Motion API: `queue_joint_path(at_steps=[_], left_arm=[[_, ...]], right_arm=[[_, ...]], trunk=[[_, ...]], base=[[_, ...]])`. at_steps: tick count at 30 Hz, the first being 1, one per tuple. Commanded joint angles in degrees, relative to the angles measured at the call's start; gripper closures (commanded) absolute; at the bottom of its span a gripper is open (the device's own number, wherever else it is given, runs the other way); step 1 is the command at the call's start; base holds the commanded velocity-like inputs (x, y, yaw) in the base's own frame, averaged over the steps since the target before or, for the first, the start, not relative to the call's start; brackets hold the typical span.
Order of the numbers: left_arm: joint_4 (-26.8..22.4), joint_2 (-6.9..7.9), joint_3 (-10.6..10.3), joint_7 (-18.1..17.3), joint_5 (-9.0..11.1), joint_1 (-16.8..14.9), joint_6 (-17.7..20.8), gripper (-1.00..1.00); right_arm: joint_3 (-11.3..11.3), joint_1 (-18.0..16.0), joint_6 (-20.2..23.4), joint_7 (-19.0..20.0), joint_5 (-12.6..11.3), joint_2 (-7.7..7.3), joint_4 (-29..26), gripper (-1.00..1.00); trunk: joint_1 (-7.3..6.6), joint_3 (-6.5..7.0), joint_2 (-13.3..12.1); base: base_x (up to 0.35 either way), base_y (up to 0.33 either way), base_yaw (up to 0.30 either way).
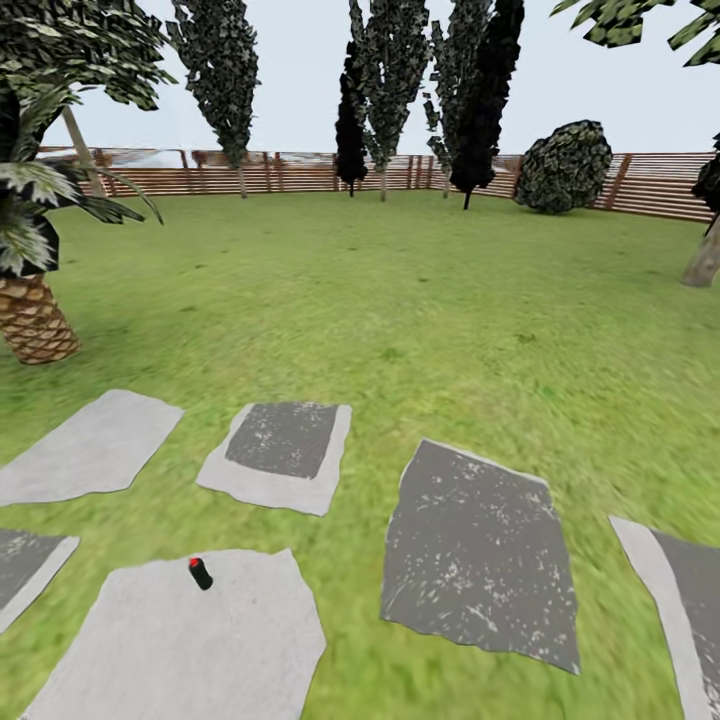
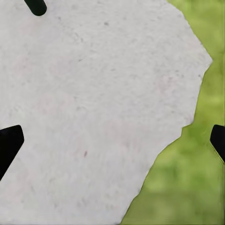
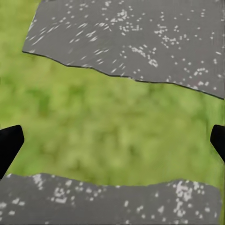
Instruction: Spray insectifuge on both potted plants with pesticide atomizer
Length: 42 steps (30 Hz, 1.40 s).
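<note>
A: What are we worrying about here?

B: The sprayer [image 1: 200,573] is looking very small and dark, with a red cap, and it is sitting on the pale slab [image 1: 180,650] low in the head view. It seems to be leaning or lying over rather than standing, though we cannot tell for certain. If we are coming down on it off-centre, we judge it is likely to roll or skid across the smooth stone.

A: And where are we holding the grippers relative to it?

B: The left gripper [image 2: 112,140] is hanging over that same pale slab, near its edge with the grass [image 2: 201,178], and a dark rounded shape [image 2: 35,6] at the rim of the left wrist view is probably the sprayer's end, well off the line between the fingers. Both fingertips are showing wide apart, with nothing between them.

A: The right one?

B: The right gripper [image 3: 112,140] is spread just as wide, holding nothing, and hovering over a strip of grass between two dark speckled slabs [image 3: 140,42]. We are not seeing any potted plants, so misjudging the turn toward them is the other risk.
</note>
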State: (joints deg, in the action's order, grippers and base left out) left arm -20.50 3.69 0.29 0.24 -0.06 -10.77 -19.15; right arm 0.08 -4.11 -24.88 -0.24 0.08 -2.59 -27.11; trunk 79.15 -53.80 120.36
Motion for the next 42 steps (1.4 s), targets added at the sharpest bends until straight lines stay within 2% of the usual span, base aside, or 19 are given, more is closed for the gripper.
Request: queue_joint_path(at_steps=[1, 11, 29, 42], left_arm=[[0.04, 0.02, 0.04, 0.02, 0.05, -0.04, -0.20, -1.00], [0.02, 0.03, 0.06, 0.03, 0.16, -0.04, -0.21, -1.00], [0.02, 0.00, 0.06, 0.02, 0.15, -0.04, -0.23, -1.00], [0.05, 0.03, 0.06, 0.02, 0.15, -0.04, -0.21, -1.00]], right_arm=[[0.01, -0.02, -0.17, -0.02, 0.01, -0.02, 0.04, -1.00], [0.01, -0.02, -0.17, -0.02, 0.01, -0.04, 0.04, -1.00], [0.01, -0.01, -0.17, -0.02, 0.01, -0.01, 0.04, -1.00], [0.01, -0.02, -0.17, -0.02, 0.01, -0.01, 0.04, -1.00]], trunk=[[0.01, -0.05, 0.02], [0.01, -0.05, 0.02], [0.01, -0.05, 0.02], [0.01, -0.05, 0.02]], base=[[0.160, -0.249, 0.278], [0.166, -0.249, 0.266], [0.115, -0.264, 0.030], [0.092, -0.269, 0.248]])
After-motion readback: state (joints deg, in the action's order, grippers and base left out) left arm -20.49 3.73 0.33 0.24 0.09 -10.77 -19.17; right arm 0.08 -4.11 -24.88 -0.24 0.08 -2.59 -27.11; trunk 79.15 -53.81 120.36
